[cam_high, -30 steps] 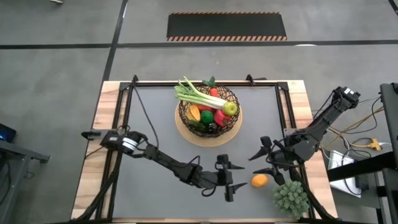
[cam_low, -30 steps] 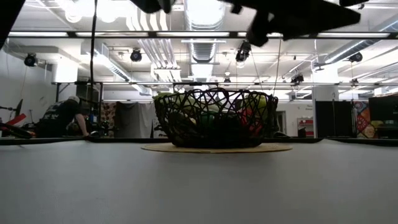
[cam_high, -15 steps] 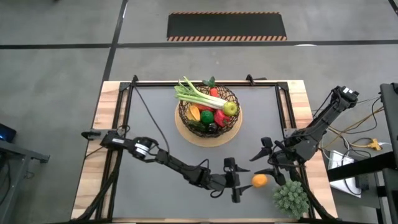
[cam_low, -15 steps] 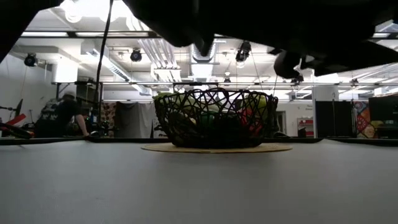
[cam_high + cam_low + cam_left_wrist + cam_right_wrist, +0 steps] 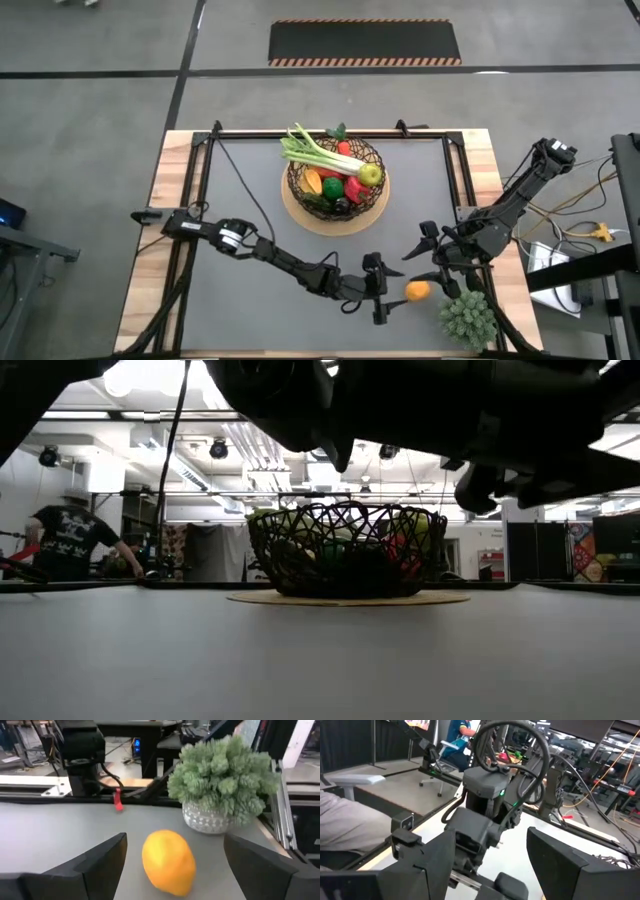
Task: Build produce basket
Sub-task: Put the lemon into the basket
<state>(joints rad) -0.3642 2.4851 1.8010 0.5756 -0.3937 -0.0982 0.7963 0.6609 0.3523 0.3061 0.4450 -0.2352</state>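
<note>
The dark woven basket [image 5: 335, 180] stands on its pale wooden disc [image 5: 300, 218] at the table's far middle. It holds produce: a leek, peppers and a green apple. An orange [image 5: 417, 290] lies on the grey mat near the front right. My left gripper [image 5: 386, 291] hangs low and level just left of the orange, open, with its fingers [image 5: 100, 862] on either side of the orange [image 5: 168, 861] and apart from it. My right gripper [image 5: 420, 255] is open with nothing between its fingers, a little beyond the orange.
A spiky green plant in a pale pot [image 5: 468, 318] stands at the front right corner, just behind the orange as the left wrist sees it [image 5: 222, 780]. A black frame [image 5: 210, 150] runs round the mat. People move in the room behind.
My left gripper has gone toward the table's right edge and down, opening wider near the orange; in the low view its arm now fills more of the top. The orange and the basket have stayed where they were.
</note>
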